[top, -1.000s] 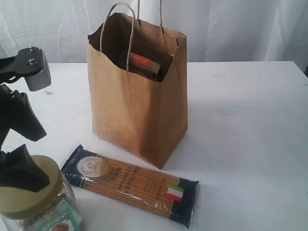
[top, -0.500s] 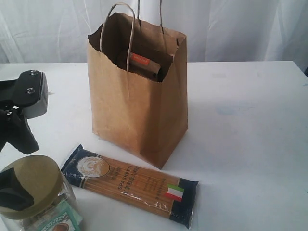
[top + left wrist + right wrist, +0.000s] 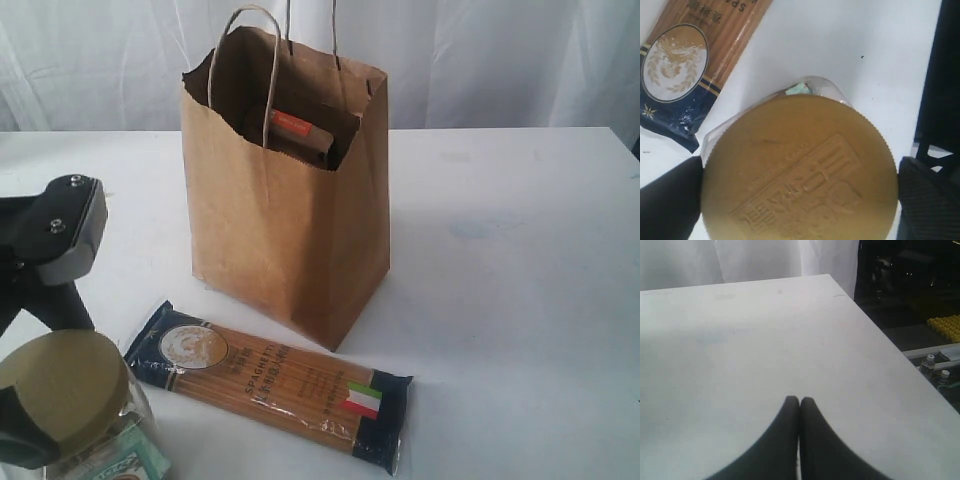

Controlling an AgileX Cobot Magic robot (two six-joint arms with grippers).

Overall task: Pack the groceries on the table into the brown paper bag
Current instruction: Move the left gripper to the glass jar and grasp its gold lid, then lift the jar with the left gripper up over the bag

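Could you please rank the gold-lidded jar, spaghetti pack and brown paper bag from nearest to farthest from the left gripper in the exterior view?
1. gold-lidded jar: front left, straddled by the open left gripper.
2. spaghetti pack: lying flat just right of the jar.
3. brown paper bag: upright behind the pack.

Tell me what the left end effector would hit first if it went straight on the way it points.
The gold-lidded glass jar: its lid sits squarely between the open fingers of the left end effector. Depth to the lid is unclear.

Bright diffuse light, soft shadows, slight blur
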